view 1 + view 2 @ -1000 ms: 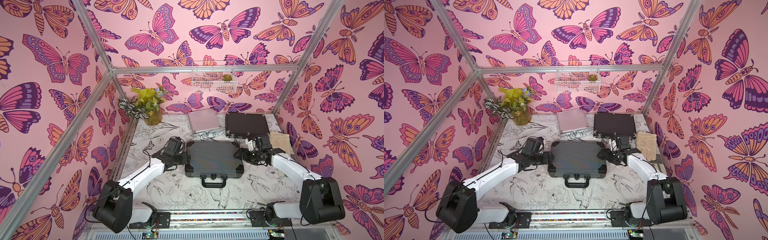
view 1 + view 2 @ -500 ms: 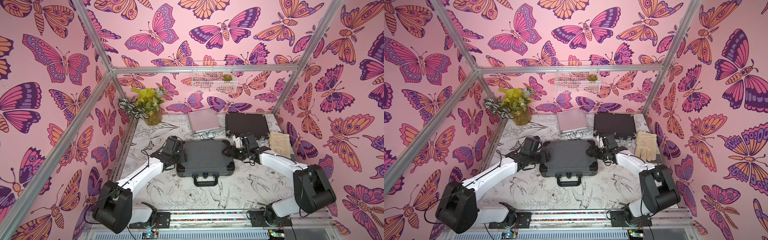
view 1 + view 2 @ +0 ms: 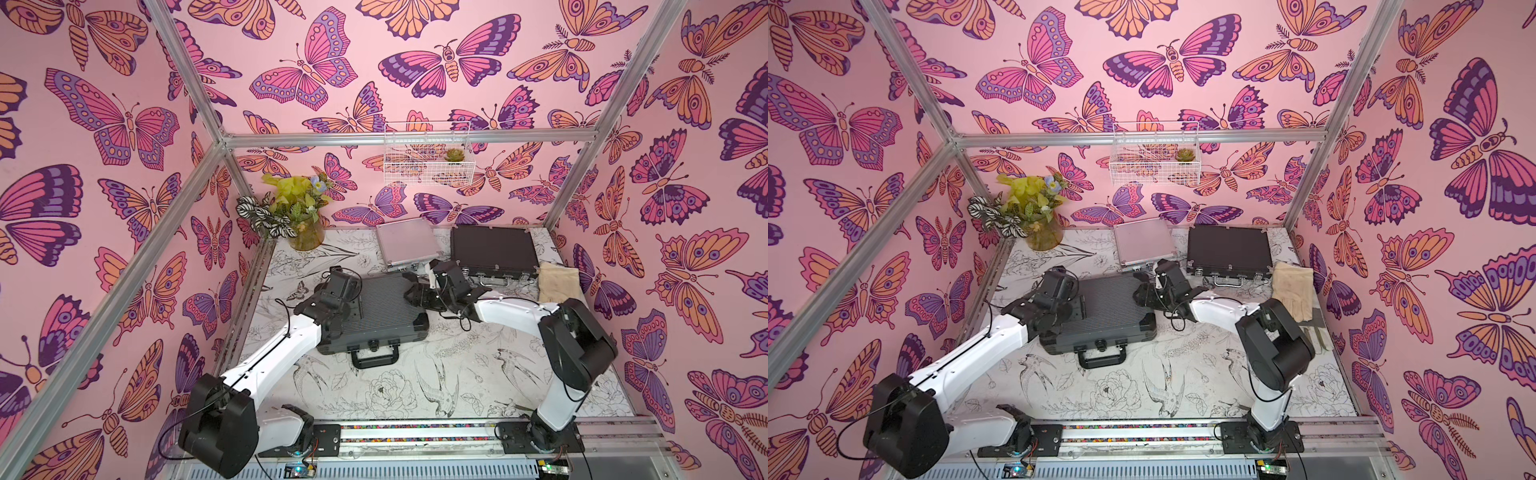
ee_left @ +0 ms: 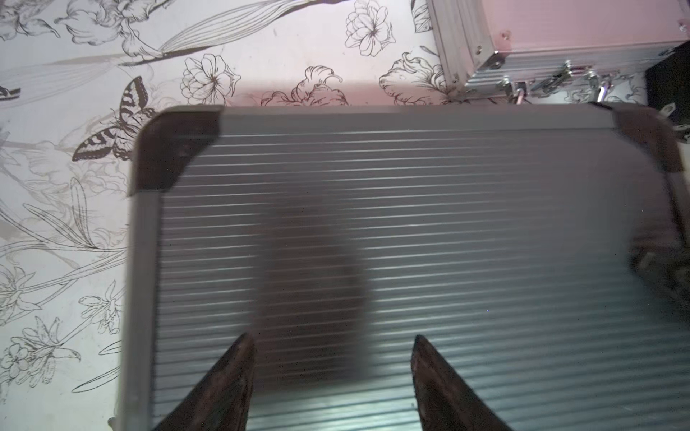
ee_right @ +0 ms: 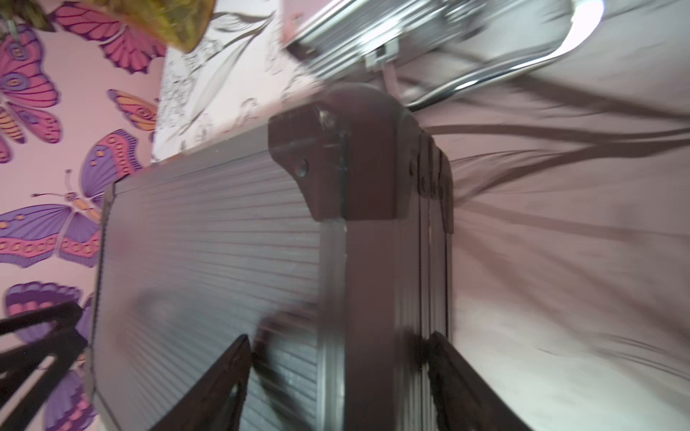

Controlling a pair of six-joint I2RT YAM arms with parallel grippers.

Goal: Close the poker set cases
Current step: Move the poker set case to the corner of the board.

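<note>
Dark-grey ribbed case [image 3: 386, 309] sits mid-frame, lid down, long axis left-right. Left claw [image 4: 330, 337] hovers wide and empty over its left end; right claw [image 5: 336, 336], also spread, straddles its right edge.

Both top views look steeply down from high in front over the whole counter [image 3: 457, 374]. The wrist cameras peer past the left tool [image 4: 330, 377] and right tool [image 5: 338, 377], very near the dark-grey ribbed case [image 4: 410, 242], which all 4 views share.
</note>
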